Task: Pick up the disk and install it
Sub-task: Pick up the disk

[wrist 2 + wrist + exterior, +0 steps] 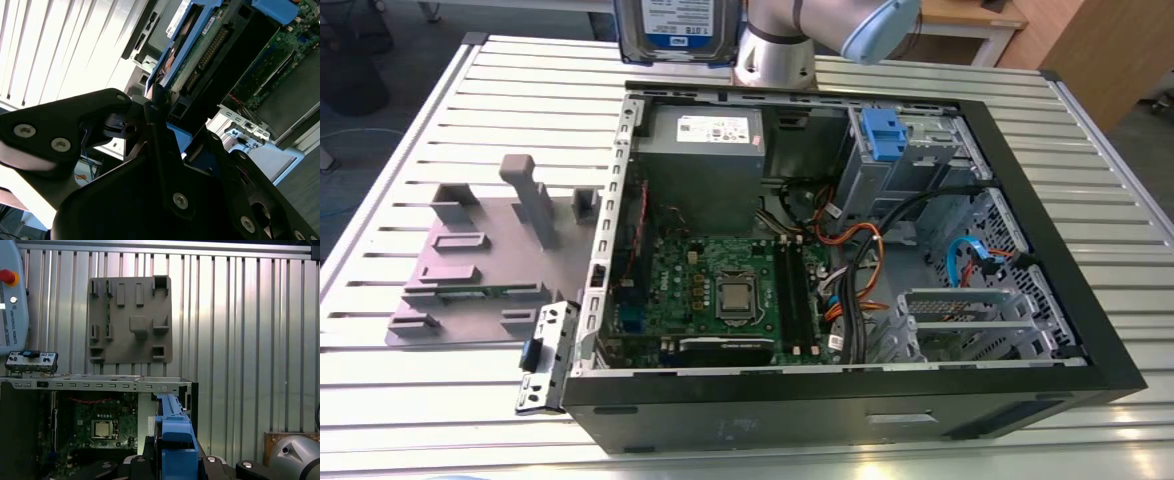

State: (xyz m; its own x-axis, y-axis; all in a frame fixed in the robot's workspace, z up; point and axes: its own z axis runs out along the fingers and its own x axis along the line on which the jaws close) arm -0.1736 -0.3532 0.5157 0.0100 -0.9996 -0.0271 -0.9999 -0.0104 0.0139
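Note:
The disk (674,28), a silver drive with a blue-and-white label, hangs in the air above the far edge of the table, behind the open computer case (854,410). In the first wrist view its blue rail (172,427) runs edge-on between my black fingers (220,462). In the second wrist view the disk's green circuit board and blue rail (197,57) stand just past my gripper (162,117), which is shut on the disk. The case's drive cage with a blue latch (881,135) sits at the back of the case, toward the exterior view's right.
A grey power-supply box (704,165) fills the case's back corner, with the motherboard (720,290) and loose cables (867,250) in front of it. A grey fixture plate (480,260) and a metal bracket (547,355) lie on the slatted table at the exterior view's left.

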